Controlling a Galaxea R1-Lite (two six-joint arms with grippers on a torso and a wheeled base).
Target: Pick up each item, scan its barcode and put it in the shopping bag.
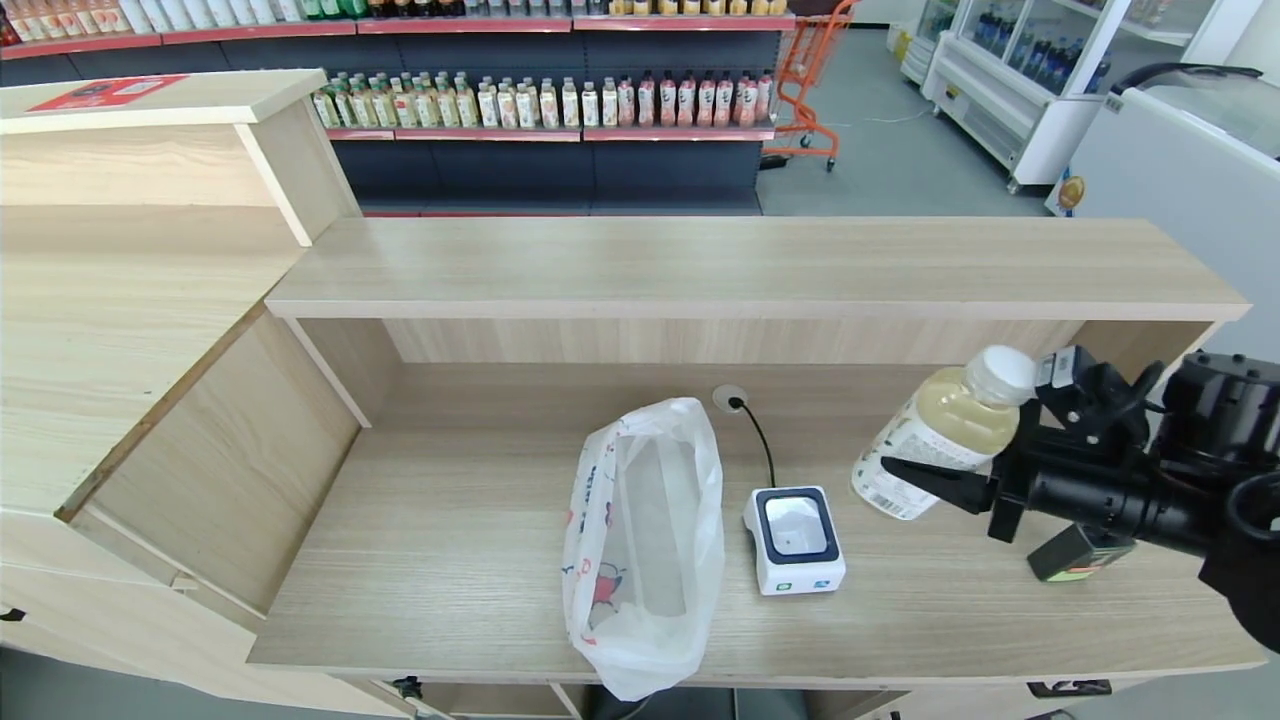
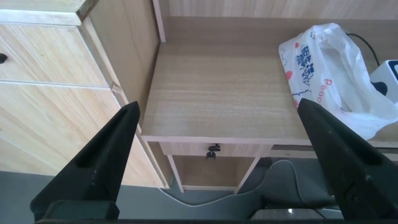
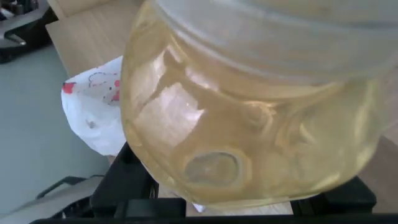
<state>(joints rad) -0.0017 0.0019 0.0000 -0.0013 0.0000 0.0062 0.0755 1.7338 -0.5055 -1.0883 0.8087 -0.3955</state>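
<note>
Right gripper [image 1: 962,445] grasps the pale-yellow plastic bottle [image 1: 920,440], frame right — scan and white plastic shopping bag [image 1: 645,540] pending; left gripper [image 2: 217,109] released.

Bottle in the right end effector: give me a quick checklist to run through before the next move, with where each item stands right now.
1. Grip: right end effector shut on the clear plastic bottle of pale yellow drink with a white cap, held tilted above the wooden counter: ok.
2. Scan position: barcode over the scanner: not ok. The bottle hangs to the right of the white square scanner with a dark glass window.
3. Scanner window uncovered: ok.
4. Mouth of the white plastic shopping bag open: ok.
5. Clearance: left end effector open, in front of the counter, away from the bag: ok.
6. Scan already registered: cannot tell.
</note>
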